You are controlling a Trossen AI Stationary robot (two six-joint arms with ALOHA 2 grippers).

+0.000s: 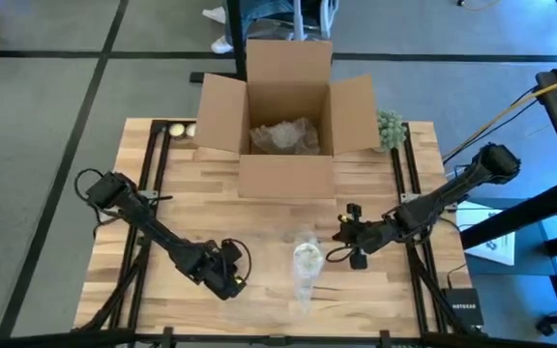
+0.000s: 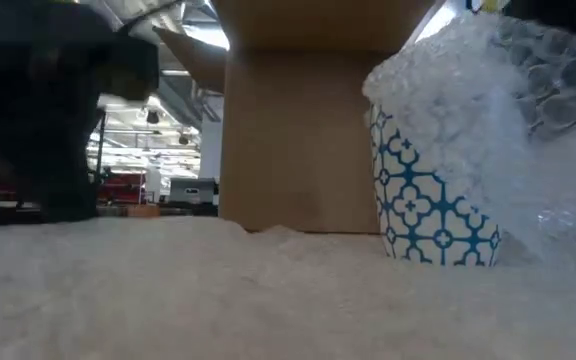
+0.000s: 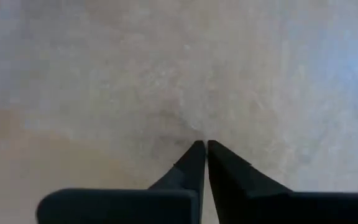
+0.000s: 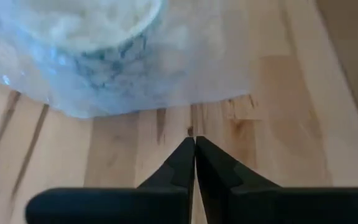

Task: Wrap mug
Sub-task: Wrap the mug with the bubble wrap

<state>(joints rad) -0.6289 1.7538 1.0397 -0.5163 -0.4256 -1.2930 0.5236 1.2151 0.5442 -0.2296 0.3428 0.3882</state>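
A white mug with a blue pattern stands upright on a clear bubble-wrap sheet near the table's front middle. Crumpled wrap fills its mouth, and more wrap rises at its right side. My right gripper is shut, just right of the mug. Its tips stop short of the sheet's edge. My left gripper is shut left of the mug, with only bare table past its tips. It shows as a dark shape in the low view.
An open cardboard box with bubble wrap inside stands at the table's far middle. A green bunch lies by its right flap. Two small round things lie at the far left corner. Bare wood lies between my left gripper and the mug.
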